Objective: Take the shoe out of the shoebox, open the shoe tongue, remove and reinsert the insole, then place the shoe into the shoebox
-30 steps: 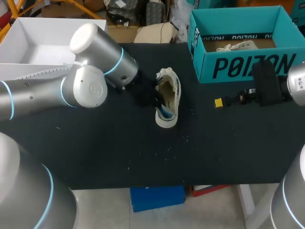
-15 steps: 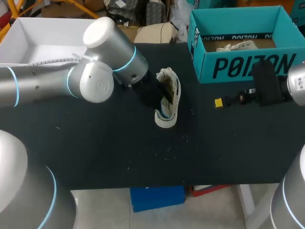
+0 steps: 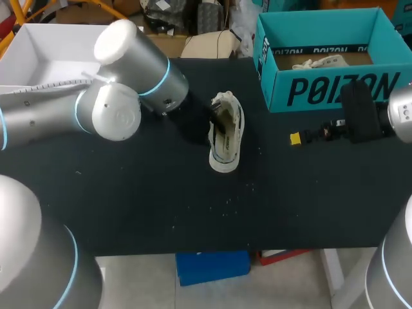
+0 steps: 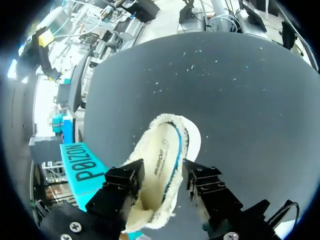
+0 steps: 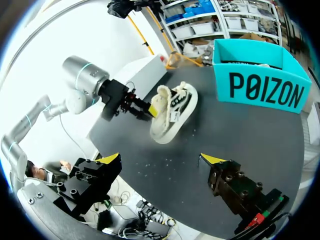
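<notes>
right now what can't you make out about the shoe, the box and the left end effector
- Insole: inside the shoe, shadowed in the head view, but plain to see in the left wrist view.
- Left end effector: fingers visible at the shoe's opening in the head view; whether it grips the shoe is unclear.
- Shoebox contents: head view, front wall hides most; only a pale shape shows.

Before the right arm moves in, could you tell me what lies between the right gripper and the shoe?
Only bare table lies between the open right gripper and the shoe; the right wrist view shows it best.
</notes>
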